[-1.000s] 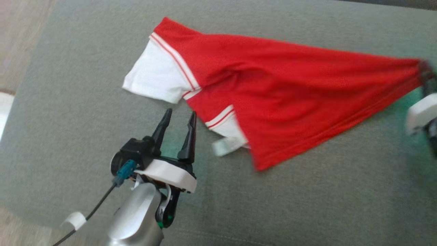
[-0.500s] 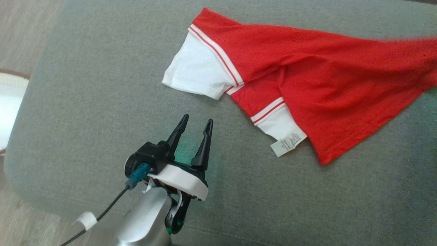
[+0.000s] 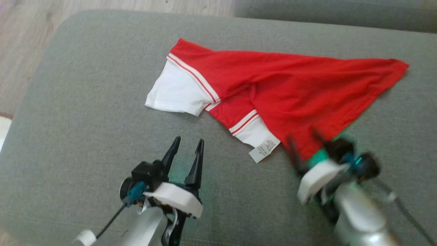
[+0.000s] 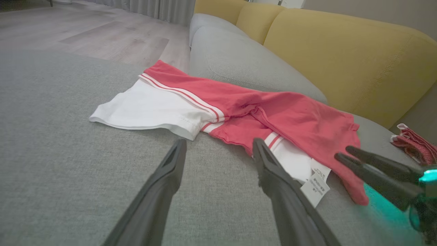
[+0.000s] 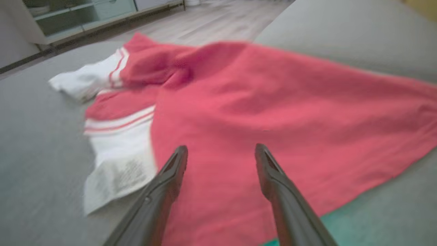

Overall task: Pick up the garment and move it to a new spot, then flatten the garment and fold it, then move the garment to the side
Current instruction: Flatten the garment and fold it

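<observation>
Right end effector (image 5: 221, 147) spread wide, empty, over the garment (image 5: 273, 95).

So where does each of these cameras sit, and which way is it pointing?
Head view: on the robot's head, looking down at the grey cushion and red-and-white garment; left end effector and right end effector show below.
Left wrist view: on the left wrist, low over the cushion, looking along its fingers at the white sleeve; right end effector at the right edge.
Right wrist view: on the right wrist, looking along its fingers at the garment.
Shared: both wrist views catch the white label.
</observation>
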Robot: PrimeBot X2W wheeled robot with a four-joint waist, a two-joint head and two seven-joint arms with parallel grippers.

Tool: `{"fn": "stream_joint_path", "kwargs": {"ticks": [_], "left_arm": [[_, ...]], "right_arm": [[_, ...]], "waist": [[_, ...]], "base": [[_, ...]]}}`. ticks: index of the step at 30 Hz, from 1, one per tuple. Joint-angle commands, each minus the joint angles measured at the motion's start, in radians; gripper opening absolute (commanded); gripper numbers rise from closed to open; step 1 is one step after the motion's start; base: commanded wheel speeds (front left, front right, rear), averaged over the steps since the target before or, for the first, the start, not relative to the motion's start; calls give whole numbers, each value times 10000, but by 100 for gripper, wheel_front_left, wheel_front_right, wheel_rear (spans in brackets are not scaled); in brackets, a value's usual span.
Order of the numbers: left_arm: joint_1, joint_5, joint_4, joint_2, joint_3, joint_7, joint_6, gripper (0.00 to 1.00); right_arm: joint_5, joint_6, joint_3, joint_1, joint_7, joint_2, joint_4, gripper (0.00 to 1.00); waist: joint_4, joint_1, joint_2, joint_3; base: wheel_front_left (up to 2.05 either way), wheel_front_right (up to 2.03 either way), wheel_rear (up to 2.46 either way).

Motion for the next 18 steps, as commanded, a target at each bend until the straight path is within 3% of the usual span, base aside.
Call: {"fn": "stream_joint_path", "kwargs": {"ticks": [1, 8, 14, 15, 16, 18], "left_arm": [[-76, -24, -213, 59, 391, -93, 5, 100], [106, -68, -144, 59, 453, -93, -37, 100], [93, -115, -66, 59, 424, -93, -69, 100], [100, -123, -68, 59, 429, -93, -59, 100], [114, -129, -59, 59, 421, -93, -60, 100], [128, -128, -38, 59, 417, -93, -61, 100]], "right_arm": [[429, 29, 947, 104, -122, 176, -395, 100], [1179, 29, 2383, 693, -123, -311, -561, 100], [450, 29, 1931, 592, -123, -463, 114, 100], [359, 29, 1782, 608, -123, -447, 151, 46], [238, 29, 1671, 628, -123, -447, 142, 0], [146, 29, 1566, 670, -123, -446, 161, 0]], "waist": [[-128, 3, -1, -145], [-140, 3, -1, -168], [-100, 3, -1, -213], [-109, 3, -1, -217], [-125, 3, -1, -218], [-147, 3, -1, -221]], "base": [[0, 0, 0], [0, 0, 0], [0, 0, 0], [0, 0, 0], [0, 0, 0], [0, 0, 0]]}}
